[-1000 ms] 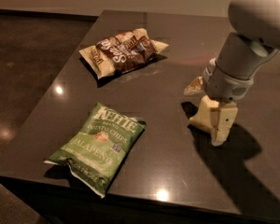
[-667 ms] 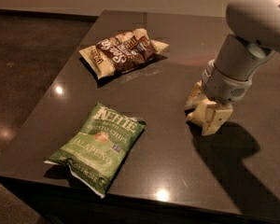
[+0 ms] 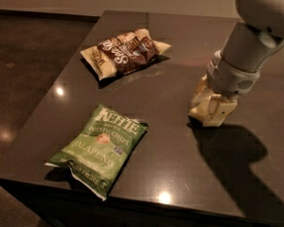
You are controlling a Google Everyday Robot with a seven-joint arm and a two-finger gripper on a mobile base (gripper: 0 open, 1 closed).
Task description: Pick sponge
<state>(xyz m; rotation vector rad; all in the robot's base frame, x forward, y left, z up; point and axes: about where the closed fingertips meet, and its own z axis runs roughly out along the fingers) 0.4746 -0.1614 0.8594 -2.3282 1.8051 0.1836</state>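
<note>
My gripper hangs from the pale arm at the right of the dark table, lowered to the tabletop. Its fingers are closing. The sponge, a small pale yellow block, lies right behind the left finger, touching or nearly touching it, and the gripper hides part of it. I cannot tell if the sponge sits between the fingers.
A green Kettle jalapeño chip bag lies near the table's front left edge. A brown and cream chip bag lies at the back left. The arm's shadow falls on the table to the right front.
The gripper has moved slightly back toward the sponge, closing the gap to it. The chip bags have not moved.
</note>
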